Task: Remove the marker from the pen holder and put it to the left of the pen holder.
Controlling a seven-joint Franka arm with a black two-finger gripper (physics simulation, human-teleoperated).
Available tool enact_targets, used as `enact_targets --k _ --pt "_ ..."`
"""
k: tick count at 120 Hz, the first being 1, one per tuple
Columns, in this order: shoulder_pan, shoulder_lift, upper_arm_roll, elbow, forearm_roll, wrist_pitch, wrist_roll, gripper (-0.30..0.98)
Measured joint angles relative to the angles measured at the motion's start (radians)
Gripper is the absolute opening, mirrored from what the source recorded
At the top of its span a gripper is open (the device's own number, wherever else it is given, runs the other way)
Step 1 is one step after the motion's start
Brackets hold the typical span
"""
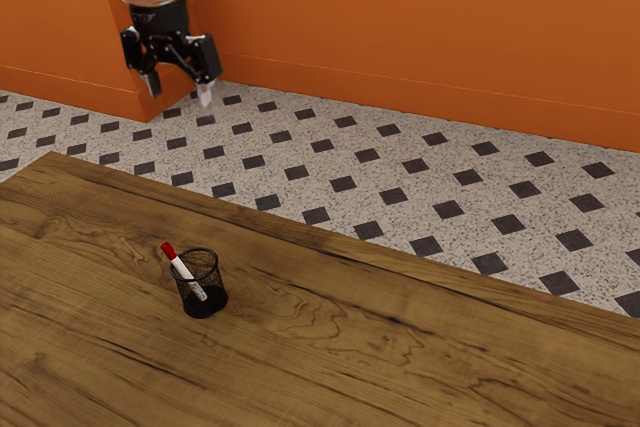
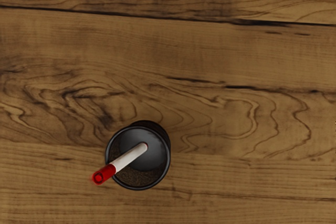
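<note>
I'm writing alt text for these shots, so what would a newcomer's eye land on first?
Probably the bright orange wall behind the table. Next, the red cap of the white marker, which leans in a black mesh pen holder on the wooden tabletop, its cap sticking out past the rim.

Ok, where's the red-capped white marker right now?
In the exterior view, the red-capped white marker leans inside the black mesh pen holder, its upper end jutting past the rim toward the exterior view's left.
</note>
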Motion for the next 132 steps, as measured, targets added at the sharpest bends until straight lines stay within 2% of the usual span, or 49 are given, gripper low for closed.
enact_targets --k 28,44,59,73,93,116,132 --pt "-0.018 -0.005 -0.001 -0.021 0.003 -0.012 -0.023 0.69" --pt "-0.049 -0.063 0.029 -0.192 -0.002 0.038 -0.027 0.69" --pt "-0.034 -0.171 0.052 -0.486 -0.031 0.183 -0.022 0.69" --pt "-0.009 -0.172 0.063 -0.607 -0.08 0.322 -0.011 0.69" --pt "-0.016 -0.18 0.088 -0.735 -0.117 0.453 -0.011 0.69" --pt "-0.007 -0.141 0.159 -0.761 -0.195 0.534 -0.011 0.69" --pt "-0.003 -0.119 0.222 -0.73 -0.223 0.533 0.011 0.69"
